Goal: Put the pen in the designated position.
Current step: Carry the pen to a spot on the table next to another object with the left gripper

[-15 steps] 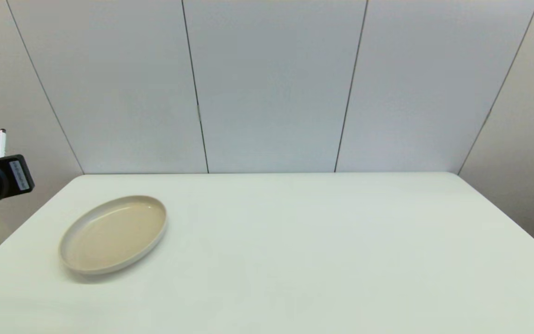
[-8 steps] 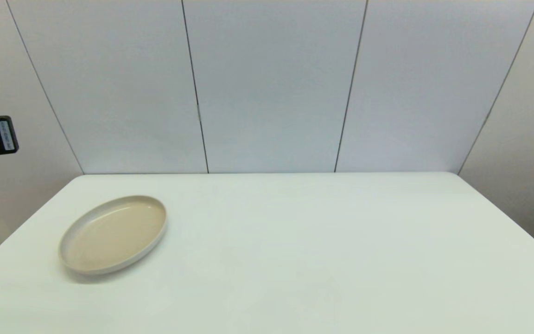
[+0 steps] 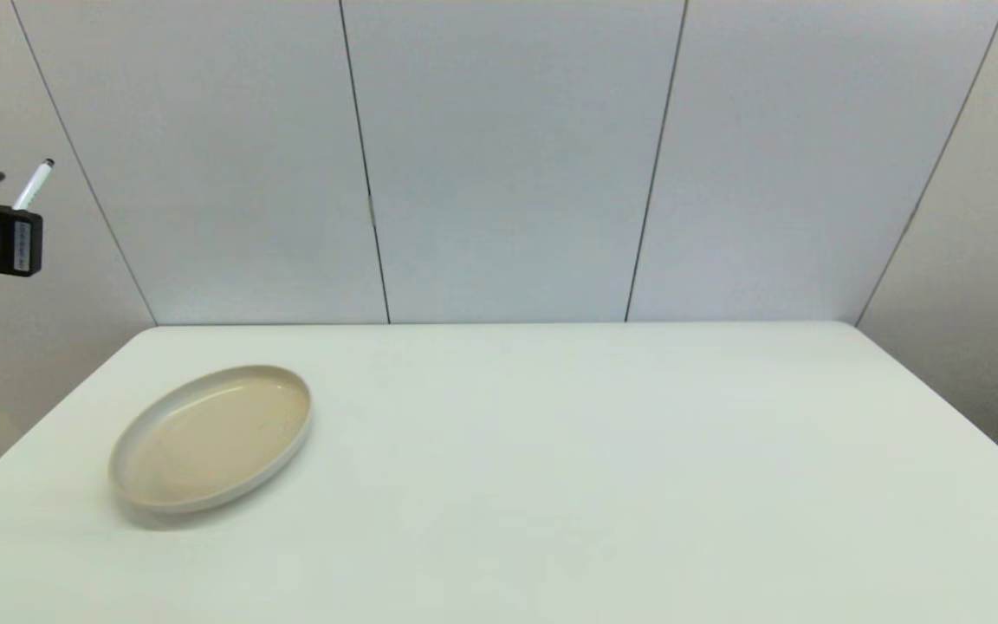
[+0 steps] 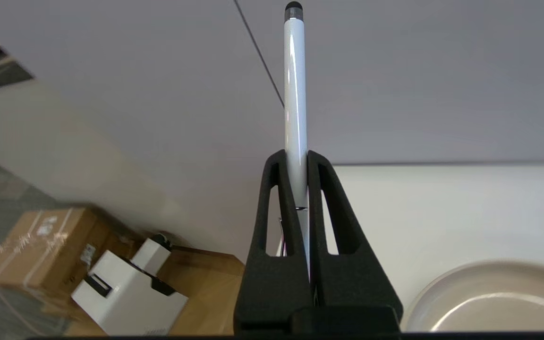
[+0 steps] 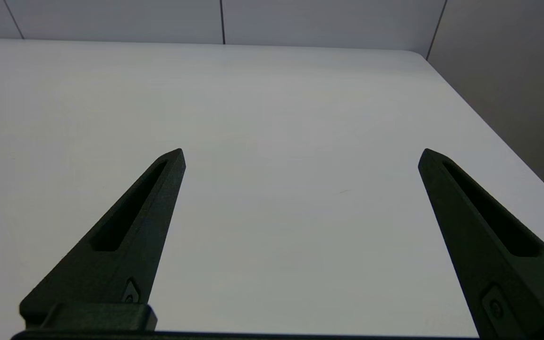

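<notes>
Right gripper [image 5: 300, 156] low over the bare white bench [image 5: 272, 118], fingers spread wide, nothing between. Farther off, beige dish [image 3: 211, 438] on the bench's left side. Beyond the left edge, raised high, left gripper [image 4: 295, 158] pinching the pen [image 4: 294, 94], dark tip outward.

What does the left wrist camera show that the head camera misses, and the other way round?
Only the left wrist view shows the left end effector shut on the pen, plus cardboard boxes on the floor. Only the head view shows the whole beige dish and the full white table. Both show the pen, dish, table and wall panels.
</notes>
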Robot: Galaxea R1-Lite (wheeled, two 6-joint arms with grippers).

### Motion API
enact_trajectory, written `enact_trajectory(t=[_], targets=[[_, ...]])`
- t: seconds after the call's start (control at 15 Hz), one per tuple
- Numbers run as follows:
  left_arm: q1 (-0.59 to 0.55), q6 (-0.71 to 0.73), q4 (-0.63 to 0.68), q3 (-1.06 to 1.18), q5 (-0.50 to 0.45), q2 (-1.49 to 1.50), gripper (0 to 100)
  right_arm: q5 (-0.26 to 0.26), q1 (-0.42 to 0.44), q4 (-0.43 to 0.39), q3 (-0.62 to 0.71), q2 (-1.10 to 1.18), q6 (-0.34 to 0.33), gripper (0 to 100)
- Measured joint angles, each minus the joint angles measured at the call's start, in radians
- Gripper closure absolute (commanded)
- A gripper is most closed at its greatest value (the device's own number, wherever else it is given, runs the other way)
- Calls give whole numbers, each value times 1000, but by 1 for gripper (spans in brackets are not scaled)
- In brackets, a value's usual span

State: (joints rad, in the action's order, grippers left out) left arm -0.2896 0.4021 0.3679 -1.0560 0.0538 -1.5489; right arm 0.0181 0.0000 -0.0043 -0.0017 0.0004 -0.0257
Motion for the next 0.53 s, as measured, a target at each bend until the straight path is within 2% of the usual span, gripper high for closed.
enact_trajectory(t=[0.13, 0.53], targets=[[-39, 61, -36, -3, -49, -34, 100, 0, 0, 0, 0, 0, 0, 0], [-94, 58, -47, 9, -90, -124, 100, 0, 0, 0, 0, 0, 0, 0]])
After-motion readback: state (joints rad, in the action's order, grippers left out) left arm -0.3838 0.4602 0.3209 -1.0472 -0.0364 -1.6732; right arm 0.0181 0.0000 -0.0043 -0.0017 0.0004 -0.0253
